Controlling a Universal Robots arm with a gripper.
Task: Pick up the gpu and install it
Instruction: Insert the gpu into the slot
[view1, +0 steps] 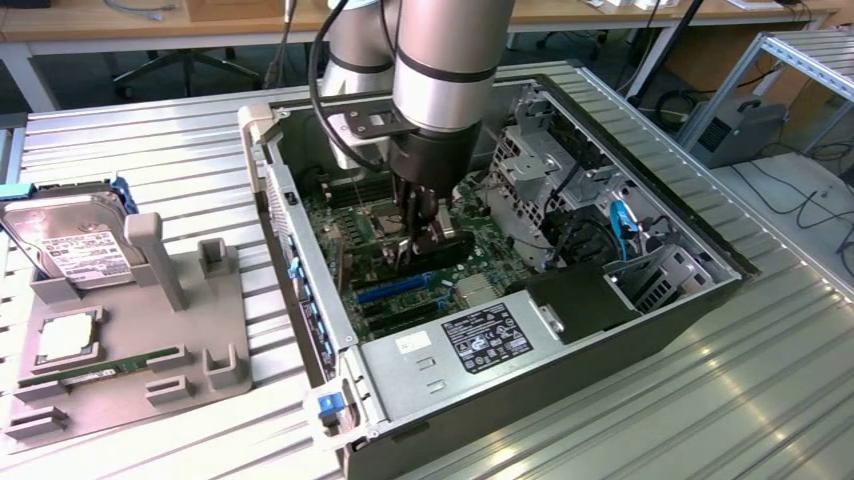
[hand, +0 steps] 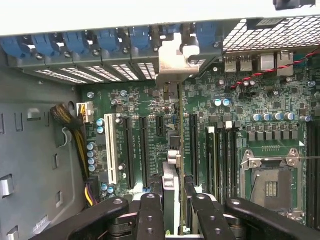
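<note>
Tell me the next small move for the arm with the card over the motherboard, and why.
Probably ease straight down, slowly. The gripper holds the gpu edge-on inside the computer case, jaws closed on it. In the wrist view the card's metal bracket already sits at the rear slot openings, and the card runs along the slots of the motherboard, so it looks lined up. Whether it is fully seated I cannot tell.

arm tube: silver-grey round section, dark band being seen around it
wrist block: plain black housing
cable: black, being run along arm
gripper: black linkages, round screws & pivot pins being shown on fingers
</note>
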